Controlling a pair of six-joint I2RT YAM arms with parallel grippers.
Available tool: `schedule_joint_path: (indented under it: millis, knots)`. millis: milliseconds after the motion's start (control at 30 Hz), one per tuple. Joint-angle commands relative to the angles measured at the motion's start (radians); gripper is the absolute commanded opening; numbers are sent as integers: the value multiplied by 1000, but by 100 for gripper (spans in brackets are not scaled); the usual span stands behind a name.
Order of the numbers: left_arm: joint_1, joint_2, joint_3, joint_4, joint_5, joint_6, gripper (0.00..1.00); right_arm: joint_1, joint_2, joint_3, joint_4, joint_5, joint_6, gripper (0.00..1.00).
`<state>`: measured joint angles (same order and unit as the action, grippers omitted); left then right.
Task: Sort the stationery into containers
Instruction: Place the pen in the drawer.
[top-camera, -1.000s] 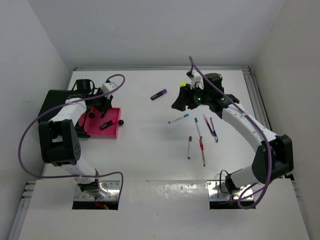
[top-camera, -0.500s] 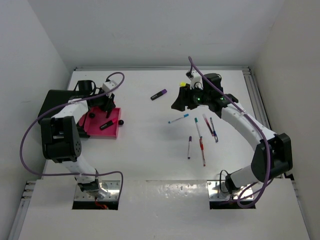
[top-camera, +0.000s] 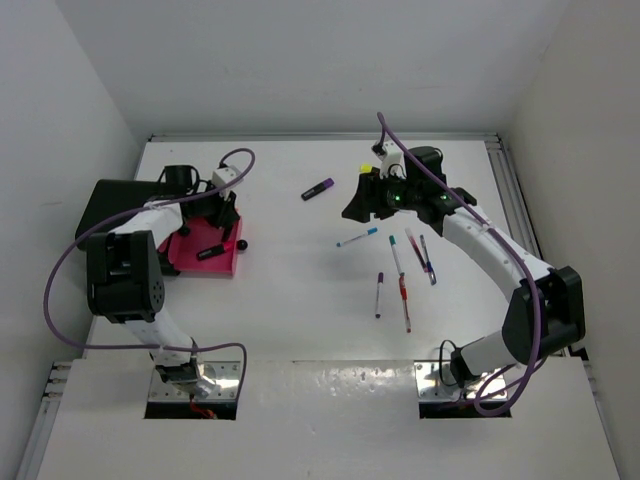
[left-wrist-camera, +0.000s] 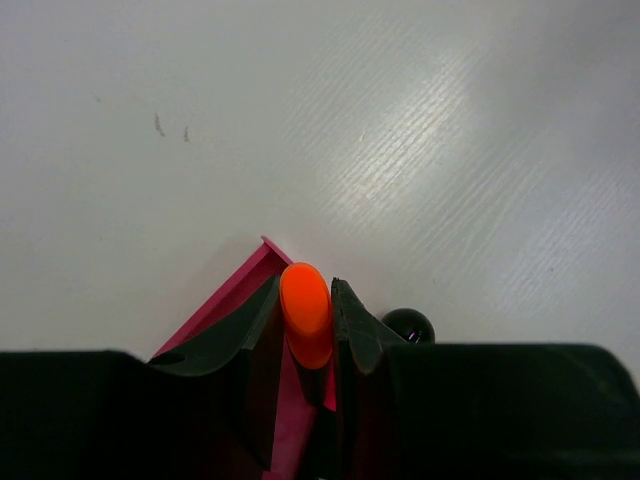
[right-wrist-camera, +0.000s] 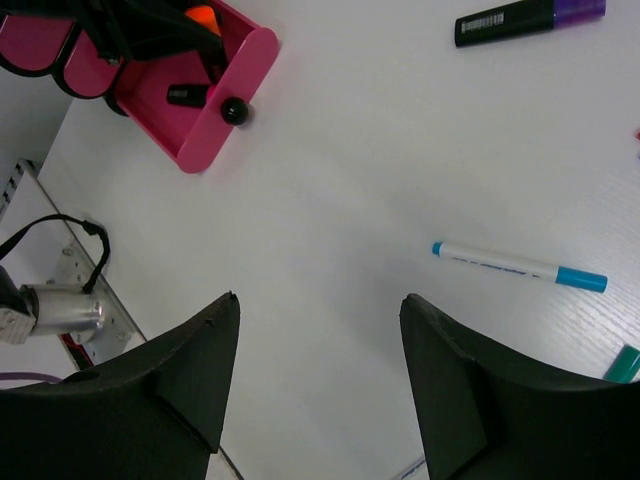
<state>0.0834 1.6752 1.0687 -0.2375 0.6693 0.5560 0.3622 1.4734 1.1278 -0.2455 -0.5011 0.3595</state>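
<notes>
While in left tool (left-wrist-camera: 305, 286), highlighter (left-wrist-camera: 305, 322) tip-forward.

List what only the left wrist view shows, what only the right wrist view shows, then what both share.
Only the left wrist view: scuff marks on the table. Only the right wrist view: the purple highlighter, the blue-capped pen, a dark marker lying in the pink tray, and the open right gripper. Both: that tray, the black ball at its edge, and the orange marker clamped in the left gripper.
</notes>
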Motion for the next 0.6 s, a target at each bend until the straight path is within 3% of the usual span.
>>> schedule_joint_path:
  millis: [0,567]
  knots:
    - [-10,15,-13,47,44,-19,0,-2,-2,33,23,-17,4,64]
    - [15,-80,-50,-167,69,110,0,1,-2,33,20,-19,2,64]
